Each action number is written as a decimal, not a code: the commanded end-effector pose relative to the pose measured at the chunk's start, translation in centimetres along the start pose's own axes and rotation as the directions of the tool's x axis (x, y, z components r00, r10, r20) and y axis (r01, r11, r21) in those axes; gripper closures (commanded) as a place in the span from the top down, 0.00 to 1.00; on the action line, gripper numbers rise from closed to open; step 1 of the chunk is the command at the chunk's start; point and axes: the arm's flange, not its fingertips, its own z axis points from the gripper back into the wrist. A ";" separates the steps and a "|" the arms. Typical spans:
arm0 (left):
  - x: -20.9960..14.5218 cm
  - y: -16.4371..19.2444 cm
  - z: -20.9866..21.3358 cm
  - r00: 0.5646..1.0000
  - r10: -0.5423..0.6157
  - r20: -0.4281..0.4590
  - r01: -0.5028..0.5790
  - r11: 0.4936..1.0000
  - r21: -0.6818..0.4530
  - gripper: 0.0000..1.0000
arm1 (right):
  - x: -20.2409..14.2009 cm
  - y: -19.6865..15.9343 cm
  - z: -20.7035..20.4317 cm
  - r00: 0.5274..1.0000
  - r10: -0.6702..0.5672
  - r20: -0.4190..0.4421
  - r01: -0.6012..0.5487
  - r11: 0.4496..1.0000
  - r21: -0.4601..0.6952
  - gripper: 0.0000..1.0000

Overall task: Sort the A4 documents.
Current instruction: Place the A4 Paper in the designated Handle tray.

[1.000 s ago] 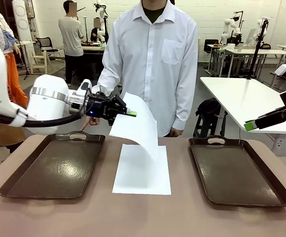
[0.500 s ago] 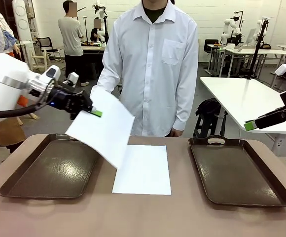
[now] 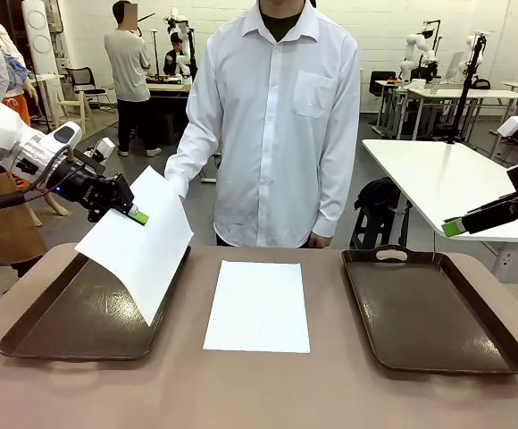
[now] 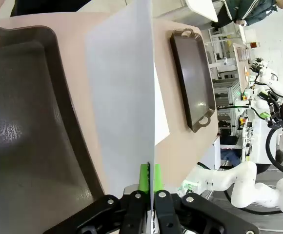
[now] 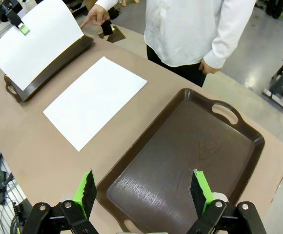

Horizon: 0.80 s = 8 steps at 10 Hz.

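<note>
- Left gripper (image 3: 137,215) clamped an A4 sheet (image 3: 138,250) by its top edge; the sheet hung below it over the tray (image 3: 58,323) at the desk's (image 3: 259,393) left edge.
- Right gripper (image 5: 142,187) stood apart, empty.

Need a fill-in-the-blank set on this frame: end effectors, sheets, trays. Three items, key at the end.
1. The left end effector pinches a raised sheet over the brown tray on the robot's ____ side.
2. The right end effector, jaws ____, points down at the other tray.
3. The flat sheet lies on the table ____ the two trays.
Missing words: left; open; between.
</note>
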 end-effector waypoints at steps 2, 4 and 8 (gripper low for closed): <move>1.2 2.2 -0.5 0.997 0.057 -0.041 -0.056 0.998 0.026 0.01 | 0.0 0.0 -0.1 1.000 -0.001 -0.001 0.001 1.000 0.002 1.00; 0.9 3.5 -0.6 0.995 0.099 -0.032 -0.096 0.992 0.084 0.01 | 0.0 0.0 -0.1 1.000 -0.001 -0.001 0.001 1.000 0.002 1.00; -0.5 7.3 -1.9 0.976 0.213 -0.045 -0.193 0.944 0.268 0.01 | 0.0 0.0 -0.1 1.000 -0.001 -0.001 0.001 1.000 0.002 1.00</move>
